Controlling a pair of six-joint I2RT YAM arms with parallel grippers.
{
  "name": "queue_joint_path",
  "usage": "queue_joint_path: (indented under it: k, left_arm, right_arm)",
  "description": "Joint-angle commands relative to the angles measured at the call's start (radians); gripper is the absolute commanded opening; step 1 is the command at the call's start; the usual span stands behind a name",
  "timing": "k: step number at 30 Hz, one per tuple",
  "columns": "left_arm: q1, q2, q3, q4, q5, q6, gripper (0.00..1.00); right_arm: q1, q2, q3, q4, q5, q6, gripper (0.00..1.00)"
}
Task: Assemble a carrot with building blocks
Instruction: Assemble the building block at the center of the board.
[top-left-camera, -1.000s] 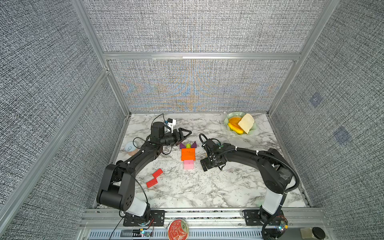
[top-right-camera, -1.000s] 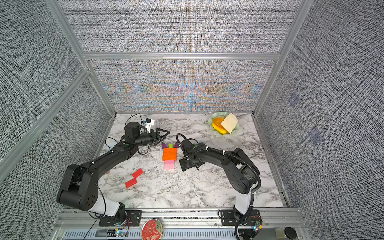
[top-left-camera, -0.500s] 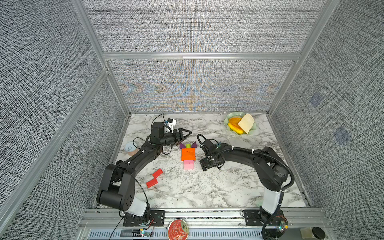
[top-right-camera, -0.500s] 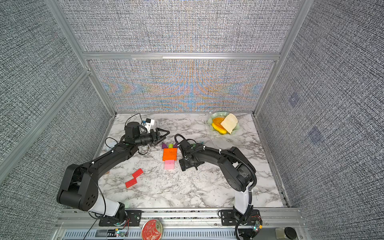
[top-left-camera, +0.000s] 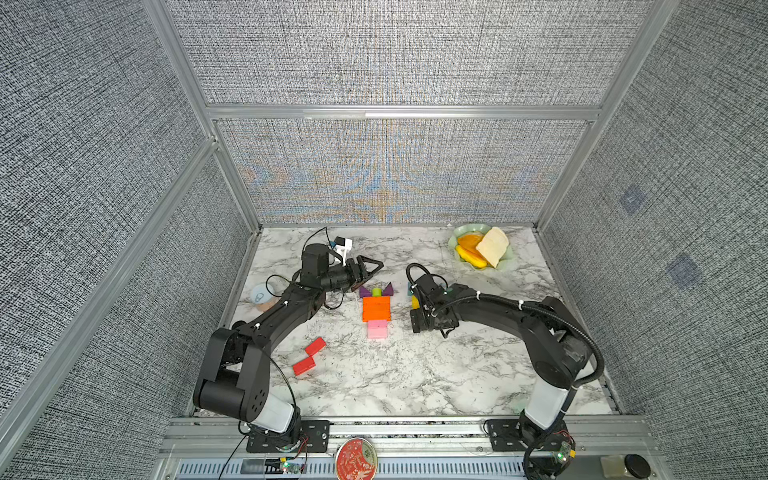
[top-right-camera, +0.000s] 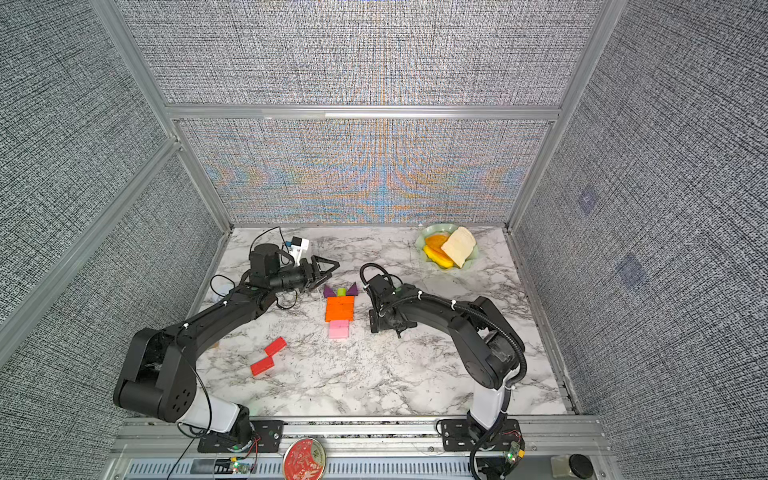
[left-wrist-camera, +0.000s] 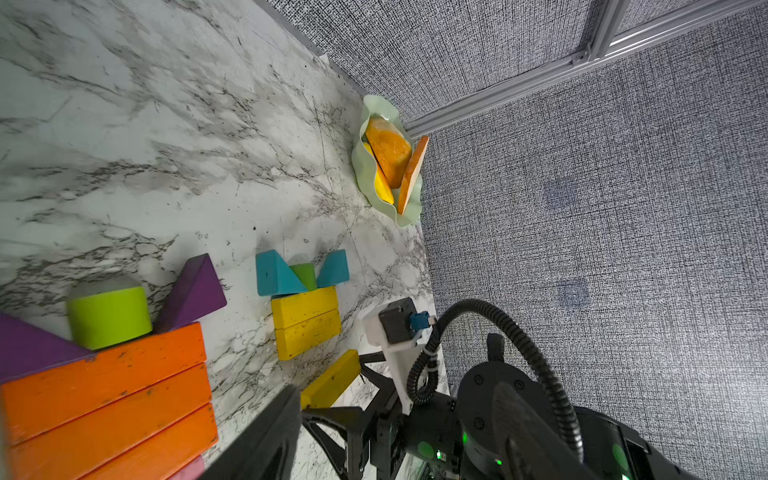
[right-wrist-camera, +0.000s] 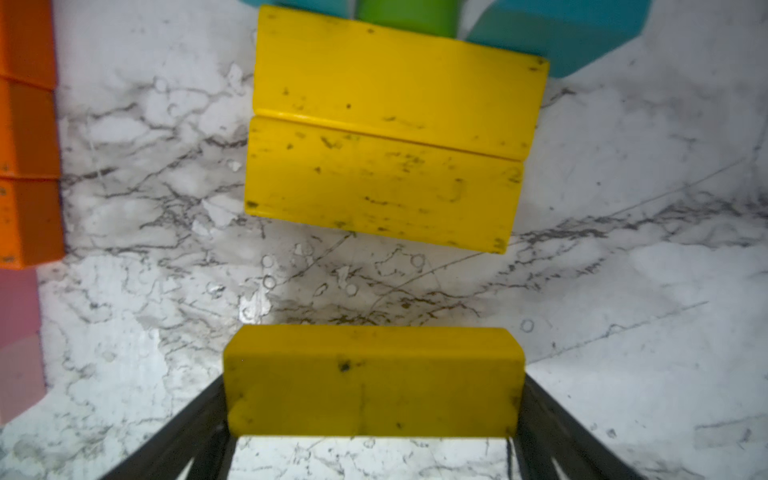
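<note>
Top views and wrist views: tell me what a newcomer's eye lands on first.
The bright orange bars laid side by side mid-table grab the eye first, capped at the far end by purple triangles and a lime stub, with pink bars at the near end. In the right wrist view, the right gripper holds a yellow bar by its ends, just short of two more yellow bars. A pale green dish of toy food sits in the far right corner.

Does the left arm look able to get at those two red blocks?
Probably yes. The red blocks lie on bare marble beside the left arm, nothing over them. Its hand points away, near the purple triangles, so it would have to fold back.
</note>
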Motion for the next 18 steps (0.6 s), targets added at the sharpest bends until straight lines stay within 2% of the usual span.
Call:
queue_joint_path:
  k: [1,18]
  left_arm:
    - [0.002,-0.004,-0.005,0.028,0.011,-0.003,0.74]
    - [0.000,-0.004,-0.010,0.042,0.015,-0.013,0.74]
  right_arm:
    - [-0.008,0.004,-0.002,0.022,0.001,0.076,0.92]
    - [-0.031,0.081,0.043,0.042,0.003,0.069,0.96]
